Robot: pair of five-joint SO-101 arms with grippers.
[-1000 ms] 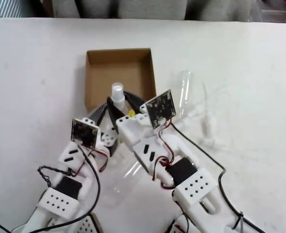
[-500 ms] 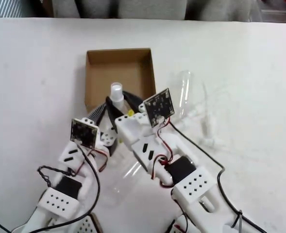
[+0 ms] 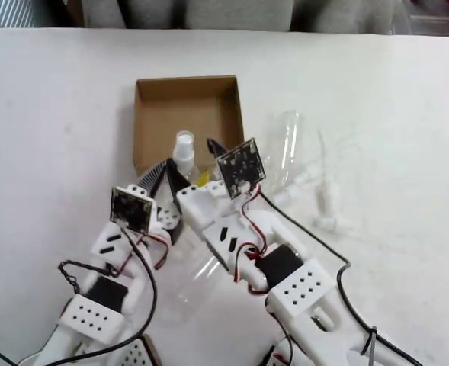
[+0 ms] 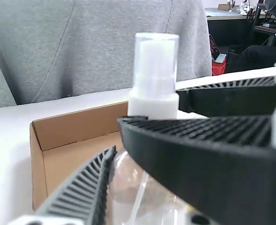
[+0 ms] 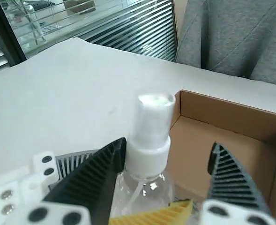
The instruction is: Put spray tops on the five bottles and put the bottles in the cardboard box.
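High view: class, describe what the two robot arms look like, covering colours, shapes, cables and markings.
The left arm and right arm are white blocky segments with black motors, looped by black and red cables. Each wrist carries a square dark circuit board; white plates show rows of small holes. The left pincer and right pincer have dark ribbed fingers.

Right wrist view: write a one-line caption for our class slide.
Open right end effector straddling the white spray top of an upright clear bottle, cardboard box behind.
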